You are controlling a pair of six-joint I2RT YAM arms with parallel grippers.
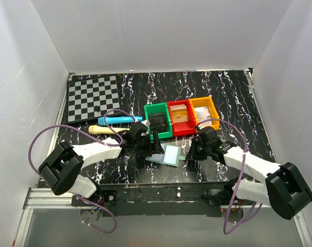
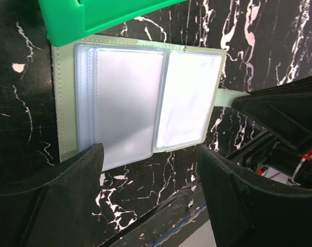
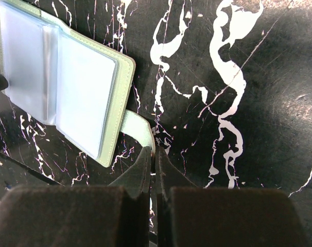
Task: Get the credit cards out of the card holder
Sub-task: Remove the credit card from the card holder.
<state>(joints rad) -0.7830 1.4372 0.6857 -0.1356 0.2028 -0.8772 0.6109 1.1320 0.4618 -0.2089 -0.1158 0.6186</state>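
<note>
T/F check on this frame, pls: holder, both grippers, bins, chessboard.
1. The holder lies open, panels up. True.
2. The right gripper is open and clear of the holder. False: its fingers are shut on the tab.
3. The left gripper is open. True: its fingers stand apart at the holder's near edge.
4. Green bin, red bin and orange bin sit in a row, left to right. True.
5. The chessboard sits right of the orange bin. False: it is left of the green bin, at the table's far left.
</note>
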